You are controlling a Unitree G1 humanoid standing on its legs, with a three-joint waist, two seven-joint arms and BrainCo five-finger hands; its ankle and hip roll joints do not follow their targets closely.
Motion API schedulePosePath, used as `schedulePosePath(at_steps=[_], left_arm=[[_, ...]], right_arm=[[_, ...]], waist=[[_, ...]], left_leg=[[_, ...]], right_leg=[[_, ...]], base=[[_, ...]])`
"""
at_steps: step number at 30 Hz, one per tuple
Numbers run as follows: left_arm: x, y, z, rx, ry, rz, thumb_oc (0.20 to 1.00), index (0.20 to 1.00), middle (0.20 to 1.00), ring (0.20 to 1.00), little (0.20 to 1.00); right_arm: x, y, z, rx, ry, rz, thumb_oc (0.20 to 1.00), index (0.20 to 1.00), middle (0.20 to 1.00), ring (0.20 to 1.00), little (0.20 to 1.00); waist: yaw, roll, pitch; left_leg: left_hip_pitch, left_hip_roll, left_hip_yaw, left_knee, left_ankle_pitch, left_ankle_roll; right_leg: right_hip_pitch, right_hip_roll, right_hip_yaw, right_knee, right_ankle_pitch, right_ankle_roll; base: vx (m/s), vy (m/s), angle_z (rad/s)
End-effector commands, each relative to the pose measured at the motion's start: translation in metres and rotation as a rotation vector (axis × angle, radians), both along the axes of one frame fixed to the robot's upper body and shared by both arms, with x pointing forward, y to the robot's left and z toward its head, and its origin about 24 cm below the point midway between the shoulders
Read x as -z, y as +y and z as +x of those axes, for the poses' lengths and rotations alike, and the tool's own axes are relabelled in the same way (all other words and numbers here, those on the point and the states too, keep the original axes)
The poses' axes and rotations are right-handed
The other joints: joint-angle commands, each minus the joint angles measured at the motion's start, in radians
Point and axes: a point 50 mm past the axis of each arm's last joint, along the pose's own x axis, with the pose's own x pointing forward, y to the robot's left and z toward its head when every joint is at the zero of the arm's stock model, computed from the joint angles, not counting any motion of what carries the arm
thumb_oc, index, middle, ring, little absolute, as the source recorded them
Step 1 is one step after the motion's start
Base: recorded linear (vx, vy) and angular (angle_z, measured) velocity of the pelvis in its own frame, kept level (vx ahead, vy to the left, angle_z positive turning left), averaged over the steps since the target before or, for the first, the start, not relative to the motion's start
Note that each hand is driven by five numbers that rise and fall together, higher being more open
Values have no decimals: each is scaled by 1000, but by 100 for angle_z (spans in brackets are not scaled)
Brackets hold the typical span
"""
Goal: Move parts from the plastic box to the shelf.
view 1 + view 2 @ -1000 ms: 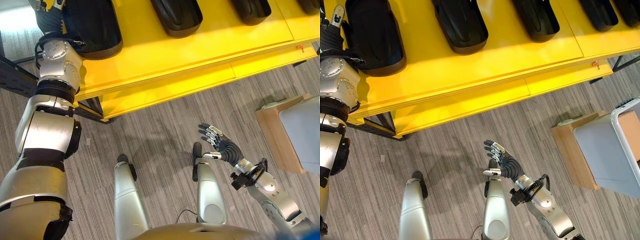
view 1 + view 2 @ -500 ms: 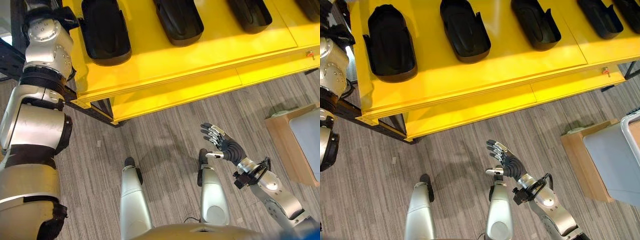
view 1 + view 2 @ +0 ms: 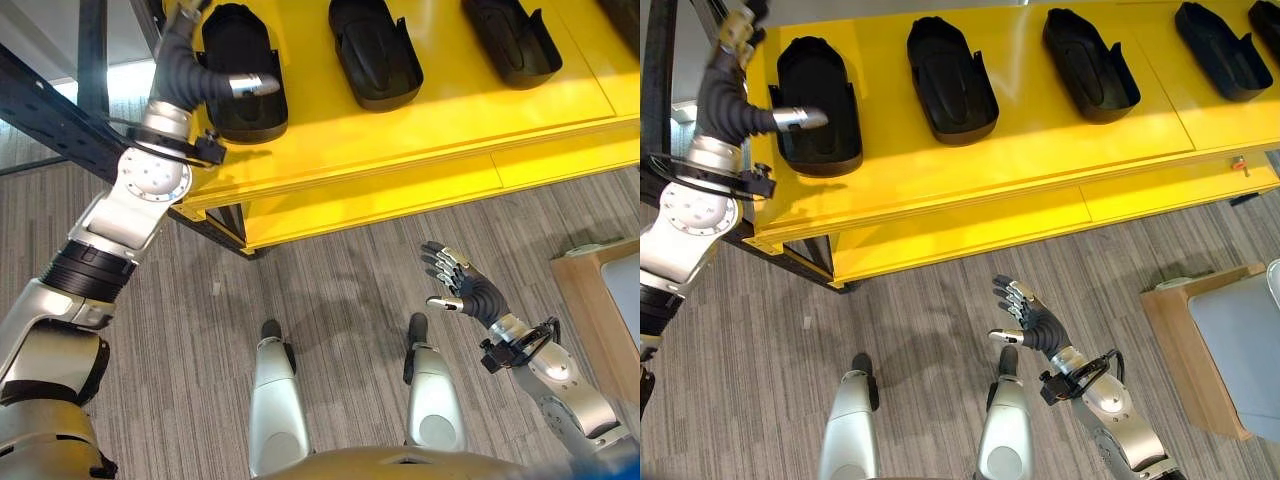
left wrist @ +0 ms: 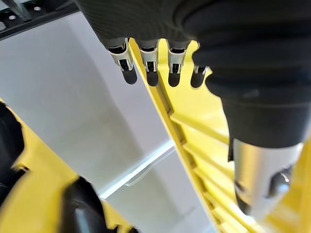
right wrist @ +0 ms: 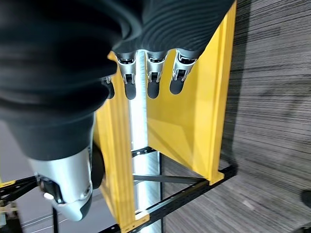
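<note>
The left hand has risen over the leftmost black part on the yellow shelf since a second ago. Its fingers look relaxed and empty, though partly out of frame, so that part seems delivered. The right hand hangs spread above the floor, holding nothing. Both eye views show the grey plastic box on its wooden stand; the left wrist view shows straight fingertips.

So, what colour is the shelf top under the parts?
Bright yellow shelf top, clearest in the right eye view.

Black parts on a yellow shelf.
</note>
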Motion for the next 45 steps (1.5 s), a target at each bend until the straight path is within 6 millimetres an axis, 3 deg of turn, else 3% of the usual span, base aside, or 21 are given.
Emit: schedulePosePath(at_steps=[1, 5, 6, 11, 12, 19, 28, 33, 45], left_arm=[[-20, -7, -9, -98, -164, 244, 1000, 1000, 1000, 1000, 1000], [3, -9, -13, -102, -111, 280, 1000, 1000, 1000, 1000, 1000], [23, -12, -16, -132, -80, 342, 1000, 1000, 1000, 1000, 1000], [42, -17, -16, -137, -35, 370, 1000, 1000, 1000, 1000, 1000], [55, -22, -14, -130, 6, 373, 1000, 1000, 1000, 1000, 1000], [91, -30, -14, -129, 120, 390, 1000, 1000, 1000, 1000, 1000], [116, -19, -12, -200, 205, 438, 1000, 1000, 1000, 1000, 1000], [138, 6, -15, -313, 296, 456, 1000, 1000, 1000, 1000, 1000], [137, 34, -19, -449, 300, 463, 1000, 1000, 1000, 1000, 1000]], right_arm=[[-30, -4, 4, 30, -181, 23, 1000, 1000, 1000, 1000, 1000], [-33, -7, 5, 50, -194, 21, 1000, 1000, 1000, 1000, 1000], [-37, -9, 6, 64, -218, 10, 1000, 1000, 1000, 1000, 1000], [-40, -10, 7, 80, -234, 3, 1000, 1000, 1000, 1000, 1000], [-43, -9, 9, 82, -249, 5, 1000, 1000, 1000, 1000, 1000], [-47, -9, 13, 120, -274, 21, 1000, 1000, 1000, 1000, 1000], [-50, -10, 14, 134, -291, 19, 1000, 1000, 1000, 1000, 1000], [-50, -11, 14, 140, -291, 9, 1000, 1000, 1000, 1000, 1000], [-49, -15, 11, 147, -279, 4, 1000, 1000, 1000, 1000, 1000]], waist=[[-3, 8, -16], [-4, 6, -20], [-4, 3, -15], [-6, 1, -9], [-7, -1, -2], [-8, -7, 17], [-6, -12, 29], [0, -16, 51], [5, -20, 50]], left_leg=[[50, 34, 16, -155, 154, -40], [57, 37, 19, -160, 157, -38], [64, 41, 21, -151, 144, -38], [61, 44, 22, -147, 145, -33], [60, 46, 23, -139, 137, -33], [52, 46, 29, -147, 147, -26], [33, 46, 27, -140, 149, -18], [13, 45, 27, -125, 140, -11], [-4, 43, 26, -115, 138, -11]], right_leg=[[35, -50, 50, 110, -63, 6], [38, -46, 56, 104, -61, 4], [39, -44, 61, 113, -74, 1], [30, -42, 69, 120, -74, -3], [29, -42, 69, 129, -82, -4], [10, -38, 77, 130, -76, -7], [-8, -35, 78, 136, -75, -10], [-24, -35, 78, 144, -79, -11], [-37, -35, 80, 152, -78, -14]], base=[[0, 0, 0], [0, 0, 0], [0, 0, 0], [4, -5, -3], [0, 0, 0], [-1, -3, -1], [8, -4, -4], [4, 4, -5], [0, 0, 0]])
